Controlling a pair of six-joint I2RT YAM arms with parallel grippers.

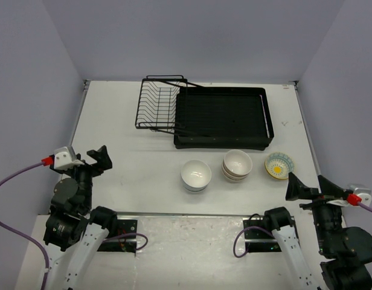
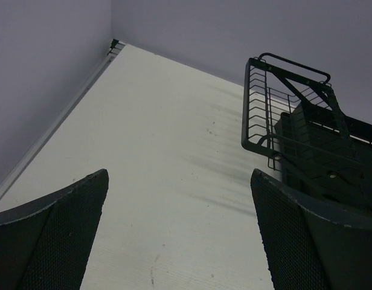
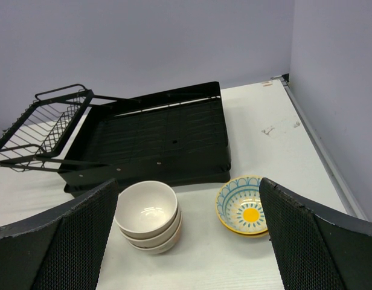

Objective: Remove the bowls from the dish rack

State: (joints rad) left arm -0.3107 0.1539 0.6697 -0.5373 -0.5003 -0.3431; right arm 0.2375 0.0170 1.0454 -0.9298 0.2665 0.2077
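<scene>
White table (image 1: 125, 139), lavender walls (image 1: 186, 36): black dish rack (image 1: 222, 118) at far centre; just before its tray stand a white bowl stack (image 1: 195, 174), a cream bowl stack (image 1: 237, 164) and a yellow-centred patterned bowl (image 1: 279, 165). Left gripper (image 1: 100, 160) and right gripper (image 1: 308, 186) hang spread wide, holding nothing, near the front corners.

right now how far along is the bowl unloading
Done, by the look of it: the dish rack holds no bowls, and the white bowls, cream bowls and patterned bowl sit on the table in front of it. In hand: nothing; the left tool and right tool are open, clear of the bowls. Left: no bowl visible to unload.
</scene>
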